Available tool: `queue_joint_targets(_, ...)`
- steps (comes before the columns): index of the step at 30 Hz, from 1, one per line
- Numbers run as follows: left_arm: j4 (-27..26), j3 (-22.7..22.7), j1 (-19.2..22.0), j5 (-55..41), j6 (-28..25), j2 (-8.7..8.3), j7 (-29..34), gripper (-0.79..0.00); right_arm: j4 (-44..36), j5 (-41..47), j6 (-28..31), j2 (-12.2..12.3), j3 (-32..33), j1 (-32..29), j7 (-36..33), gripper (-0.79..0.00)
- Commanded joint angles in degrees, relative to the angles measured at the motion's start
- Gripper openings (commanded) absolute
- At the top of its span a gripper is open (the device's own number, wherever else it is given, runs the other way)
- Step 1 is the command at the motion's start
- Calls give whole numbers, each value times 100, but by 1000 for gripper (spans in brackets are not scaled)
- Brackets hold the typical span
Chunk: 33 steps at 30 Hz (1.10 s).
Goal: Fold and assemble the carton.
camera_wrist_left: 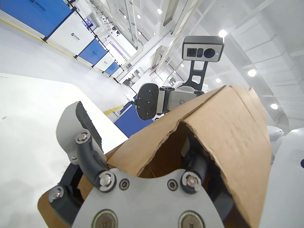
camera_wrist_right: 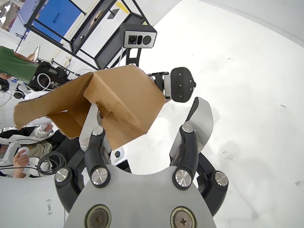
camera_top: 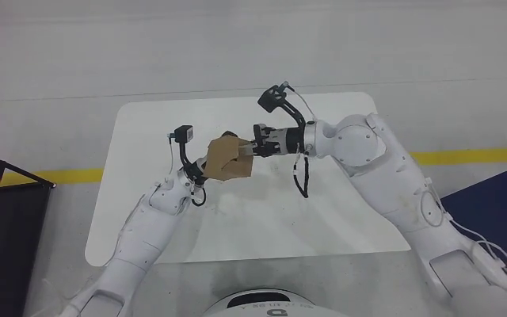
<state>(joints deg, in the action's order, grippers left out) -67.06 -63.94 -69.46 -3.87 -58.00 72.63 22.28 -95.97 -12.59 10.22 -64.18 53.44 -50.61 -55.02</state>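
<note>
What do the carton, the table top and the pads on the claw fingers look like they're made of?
Carton: brown cardboard, probably corrugated, matte; rough torn edges and creased folds show it. Table top: smooth white sheet, likely laminate or plastic, with faint scuff marks. Pads: black, ribbed, probably rubber, on pale grey finger shells that look like metal or plastic.

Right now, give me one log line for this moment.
carton partly folded, above table | left end effector open, one finger inside carton | right end effector open, one finger inside carton
</note>
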Motion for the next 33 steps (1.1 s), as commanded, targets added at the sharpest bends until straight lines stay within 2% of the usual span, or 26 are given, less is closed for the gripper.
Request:
queue_joint_targets(1, -10, -14, -8, -11, 0, 4, 21, 0, 11, -22, -35, -14, -40, 32, 25, -148)
queue_joint_targets(10, 41, -79, -23, -74, 0, 23, 113, 0, -204, 46, 35, 17, 193, -133, 266, -139)
queue_joint_targets(20, 147, -151, 10, -130, 0, 55, 187, 0, -1293, -250, 198, 201, 829, -805, 220, -132)
queue_joint_targets(26, 146, -164, 19, -107, 0, 81, 224, 0, -1695, -1306, 257, 244, 591, -822, -227, -123)
queue_joint_targets(33, 95, -183, -12, -46, 0, 103, 234, 0, -1665, -1524, 230, 195, 368, -550, -179, -179)
